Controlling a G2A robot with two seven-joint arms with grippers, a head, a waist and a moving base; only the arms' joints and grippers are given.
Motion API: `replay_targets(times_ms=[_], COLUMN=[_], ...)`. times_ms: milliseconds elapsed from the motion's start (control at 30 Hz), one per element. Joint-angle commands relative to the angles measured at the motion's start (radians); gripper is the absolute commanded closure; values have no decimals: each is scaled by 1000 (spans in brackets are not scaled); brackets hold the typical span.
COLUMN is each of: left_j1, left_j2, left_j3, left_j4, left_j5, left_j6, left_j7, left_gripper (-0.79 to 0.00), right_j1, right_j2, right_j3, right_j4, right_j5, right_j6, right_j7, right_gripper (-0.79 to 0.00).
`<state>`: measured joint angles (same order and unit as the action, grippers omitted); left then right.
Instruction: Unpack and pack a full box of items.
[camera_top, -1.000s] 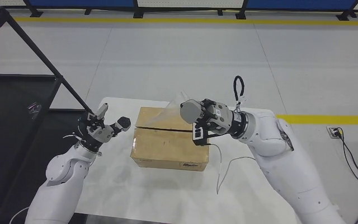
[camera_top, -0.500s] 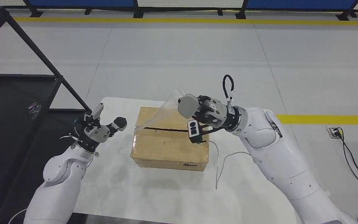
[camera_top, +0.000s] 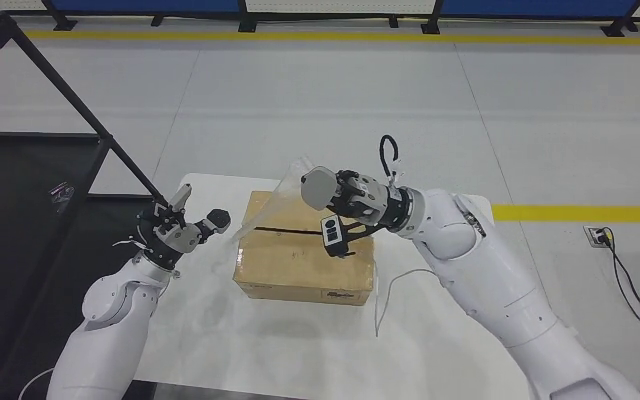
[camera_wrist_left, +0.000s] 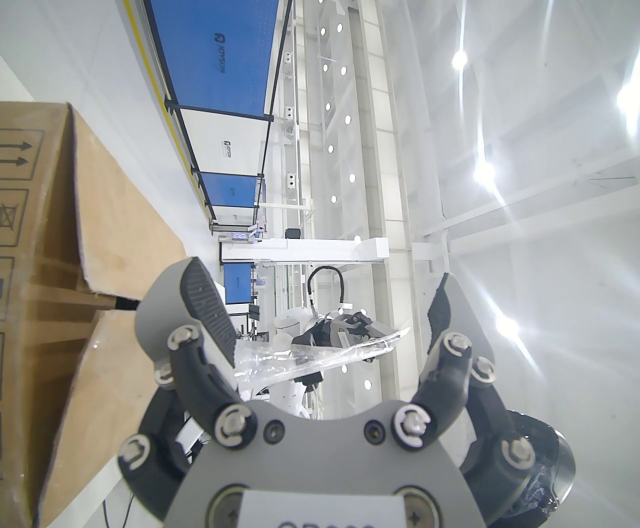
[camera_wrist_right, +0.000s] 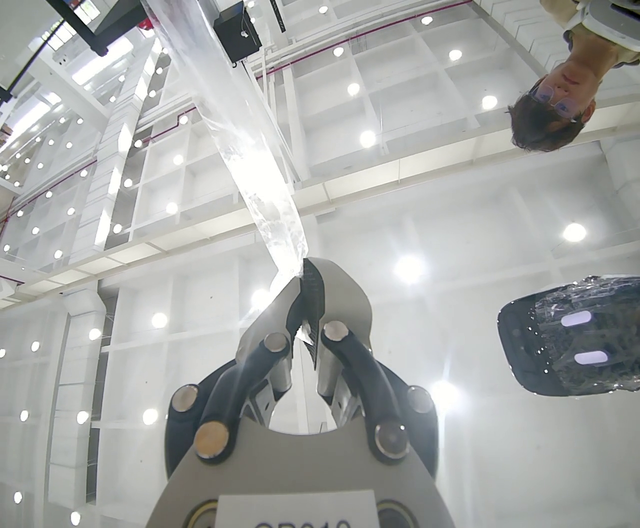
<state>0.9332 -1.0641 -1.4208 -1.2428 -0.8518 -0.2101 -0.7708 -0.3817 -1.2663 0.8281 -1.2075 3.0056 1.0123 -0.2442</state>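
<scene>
Jaws of the right gripper (camera_wrist_right: 306, 272) are closing tight on one end of a clear tape strip (camera_wrist_right: 250, 150), with the pads meeting on the film and nothing else between them. From that pinch above the far side of the cardboard box (camera_top: 300, 265), the strip is running down to the box's top near its left end, while the box is sitting flaps-up in the middle of the white table (camera_top: 300, 345). Jaws of the left gripper (camera_wrist_left: 320, 285) are standing wide apart, gripping nothing, and hovering just beside the box's left end.
</scene>
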Motion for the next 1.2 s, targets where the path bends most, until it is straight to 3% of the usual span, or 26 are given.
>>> replay_targets(times_ms=[0, 800, 1167], left_j1=[1, -16, -31], left_j2=[-1, -15, -22], left_j3=[0, 6, 10], left_j4=[0, 31, 51], left_j5=[2, 21, 27], left_j6=[0, 16, 17], left_j7=[0, -5, -11], left_gripper=[-785, -785, -785], right_j1=[7, 36, 55], right_j2=[-3, -21, -25], right_j3=[-7, -33, -55], right_j4=[10, 82, 116], right_j5=[-6, -67, -40], right_j6=[0, 0, 0], right_j7=[1, 105, 97], right_gripper=[0, 0, 0])
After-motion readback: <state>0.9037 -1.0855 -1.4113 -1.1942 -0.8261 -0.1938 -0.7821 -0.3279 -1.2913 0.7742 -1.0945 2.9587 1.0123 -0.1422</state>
